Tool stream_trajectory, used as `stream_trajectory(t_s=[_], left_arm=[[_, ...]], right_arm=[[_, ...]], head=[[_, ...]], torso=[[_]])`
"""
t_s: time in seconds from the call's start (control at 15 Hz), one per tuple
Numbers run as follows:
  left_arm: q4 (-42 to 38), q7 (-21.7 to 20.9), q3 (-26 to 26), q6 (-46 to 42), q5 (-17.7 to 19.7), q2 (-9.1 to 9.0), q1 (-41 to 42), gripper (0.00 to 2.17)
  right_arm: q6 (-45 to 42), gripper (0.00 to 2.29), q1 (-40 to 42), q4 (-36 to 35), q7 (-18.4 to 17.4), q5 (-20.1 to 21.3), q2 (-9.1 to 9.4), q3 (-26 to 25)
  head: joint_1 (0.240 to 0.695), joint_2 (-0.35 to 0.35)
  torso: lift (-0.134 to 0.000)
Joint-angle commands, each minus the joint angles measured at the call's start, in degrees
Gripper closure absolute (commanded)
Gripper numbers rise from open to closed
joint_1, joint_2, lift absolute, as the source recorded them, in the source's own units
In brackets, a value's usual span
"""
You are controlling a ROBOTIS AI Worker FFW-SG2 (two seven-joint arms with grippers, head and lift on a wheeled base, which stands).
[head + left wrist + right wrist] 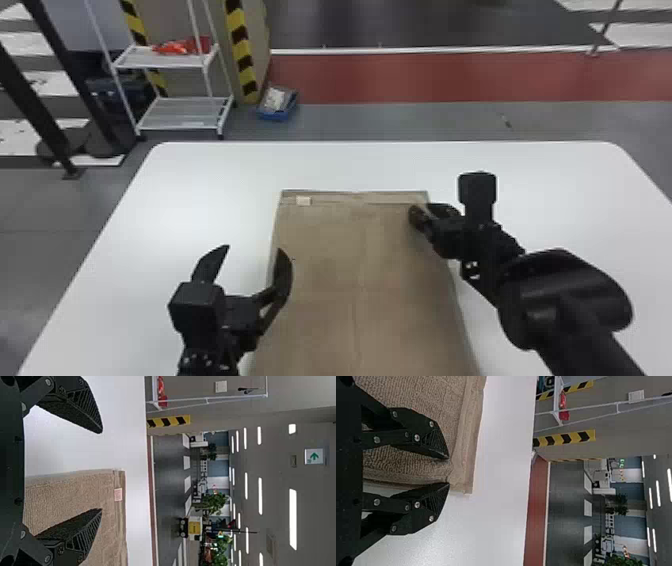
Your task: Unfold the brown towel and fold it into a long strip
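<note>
running this one from a distance, and on my head view the brown towel (340,260) is lying flat on the white table (150,210), long way running near to far and reaching the bottom of the view. there's a small pale label (303,201) by its far left corner, and a narrow folded-looking band along the far edge.

my right gripper (423,209) is at the far right corner, fingers part open with a bit of the towel's right edge between them. the cloth puckers right there in the wrist view.

my left gripper (252,250) is spread wide and empty around the towel's left edge, one finger on the towel side, the other out on the table side.

past the table on the left there's a white rack (177,61) with red stuff (175,47) on its upper shelf, and a blue bin (275,116) on the floor just right of it.
</note>
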Motion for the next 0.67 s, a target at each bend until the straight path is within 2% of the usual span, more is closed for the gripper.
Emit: stream_trajectory(t_s=[0.0,0.07,0.13,0.2,0.33,0.6], left_arm=[[0.0,0.0,-0.1,0.0,0.0,0.0,0.0,0.2],[0.0,0.0,-0.2,0.0,0.0,0.0,0.0,0.2],[0.0,0.0,-0.3,0.0,0.0,0.0,0.0,0.2],[0.1,0.0,-0.3,0.0,0.0,0.0,0.0,0.2],[0.0,0.0,-0.3,0.0,0.0,0.0,0.0,0.2],[0.1,-0.3,-0.3,0.0,0.0,0.0,0.0,0.2]], right_arm=[[0.1,0.77,0.0,0.0,-0.1,0.0,0.0,0.1],[0.0,0.94,0.0,0.0,-0.1,0.0,0.0,0.1],[0.1,0.94,0.2,-0.2,-0.2,-0.2,0.0,0.1],[0.0,0.93,0.5,-0.6,-0.2,-0.3,0.0,0.1],[-0.6,0.77,1.1,-1.4,-0.7,-0.2,0.0,0.0],[-0.6,0.77,1.3,-1.9,-1.2,-0.2,0.0,-0.1]], head=[[0.695,0.042],[0.695,0.042],[0.695,0.041],[0.695,0.04],[0.695,0.04],[0.695,0.039]], torso=[[-0.123],[-0.123],[-0.123],[-0.123],[-0.123],[-0.123]])
